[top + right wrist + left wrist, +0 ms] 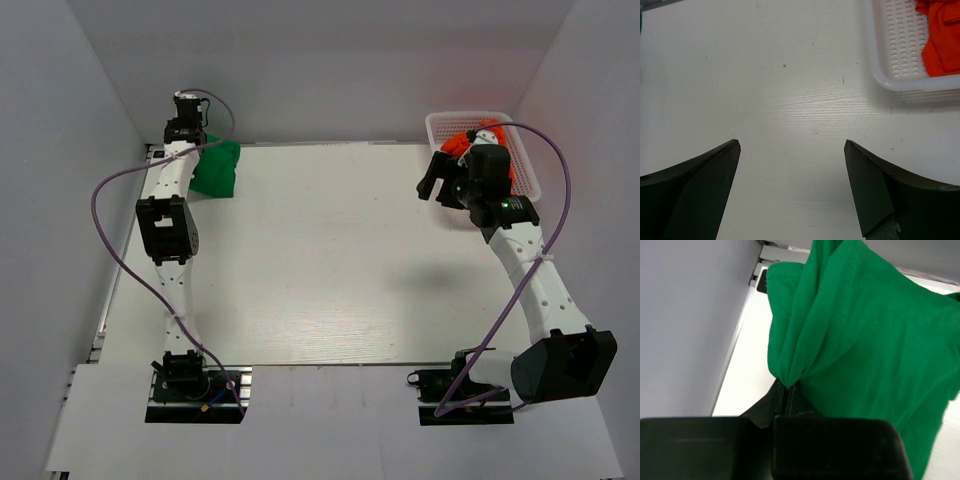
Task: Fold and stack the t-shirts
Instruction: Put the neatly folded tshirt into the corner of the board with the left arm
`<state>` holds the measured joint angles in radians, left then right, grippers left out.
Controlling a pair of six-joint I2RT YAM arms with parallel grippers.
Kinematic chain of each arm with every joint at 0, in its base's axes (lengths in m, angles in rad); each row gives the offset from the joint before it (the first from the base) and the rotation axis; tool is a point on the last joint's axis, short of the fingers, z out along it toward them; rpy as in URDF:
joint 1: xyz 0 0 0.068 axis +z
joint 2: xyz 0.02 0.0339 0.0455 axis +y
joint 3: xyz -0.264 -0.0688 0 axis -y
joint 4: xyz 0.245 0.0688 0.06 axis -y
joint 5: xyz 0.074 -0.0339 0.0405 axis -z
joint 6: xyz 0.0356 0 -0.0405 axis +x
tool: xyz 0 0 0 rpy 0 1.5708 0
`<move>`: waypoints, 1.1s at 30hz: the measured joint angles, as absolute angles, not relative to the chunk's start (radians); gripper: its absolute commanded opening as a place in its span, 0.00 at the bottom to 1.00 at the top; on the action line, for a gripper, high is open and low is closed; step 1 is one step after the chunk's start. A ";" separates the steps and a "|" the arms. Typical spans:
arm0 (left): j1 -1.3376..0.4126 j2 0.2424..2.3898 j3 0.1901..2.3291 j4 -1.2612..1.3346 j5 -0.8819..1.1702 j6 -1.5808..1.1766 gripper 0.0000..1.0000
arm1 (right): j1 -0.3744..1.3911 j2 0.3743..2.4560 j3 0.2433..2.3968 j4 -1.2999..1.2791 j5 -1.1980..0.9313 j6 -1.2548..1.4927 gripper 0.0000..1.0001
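At the table's [320, 270] far left corner, near the side wall [685, 315], the left gripper [785, 389] pinches a bunched fold of the green t-shirt [860, 345], while the right gripper [791, 144] hangs wide open and empty beside the white basket [881, 80] of orange t-shirts [940, 45] at the far right corner.

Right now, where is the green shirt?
Top view: the green shirt is at the table's far left corner, pinched in the left gripper, opposite the basket.

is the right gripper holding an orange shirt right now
No, the right gripper stands wide open over the table, and the orange shirt lies in the white basket, apart from it.
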<state>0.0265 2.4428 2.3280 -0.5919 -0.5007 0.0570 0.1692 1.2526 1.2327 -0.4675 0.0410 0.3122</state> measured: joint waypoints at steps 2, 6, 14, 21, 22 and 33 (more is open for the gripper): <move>0.042 2.463 2.342 -0.572 -0.496 0.073 0.00 | 0.168 1.253 1.243 -0.483 0.041 0.311 0.90; 0.072 2.511 2.348 -0.538 -0.495 0.119 0.00 | 0.163 1.258 1.271 -0.521 0.042 0.311 0.90; 0.114 2.580 2.348 -0.456 -0.536 0.215 0.00 | 0.163 1.267 1.294 -0.557 0.032 0.312 0.90; 0.138 2.580 2.358 -0.410 -0.535 0.236 0.10 | 0.163 1.326 1.303 -0.578 -0.009 0.330 0.90; 0.141 2.580 2.360 -0.408 -0.536 0.240 0.30 | 0.163 1.336 1.306 -0.581 -0.016 0.333 0.90; 0.146 2.544 2.366 -0.446 -0.486 0.191 1.00 | 0.163 1.354 1.326 -0.575 -0.095 0.344 0.90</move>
<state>0.1455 2.5443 2.3657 -0.4461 -0.4858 0.1913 0.1631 1.3544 1.3258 -0.5747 -0.0948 0.3443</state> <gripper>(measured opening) 0.993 0.901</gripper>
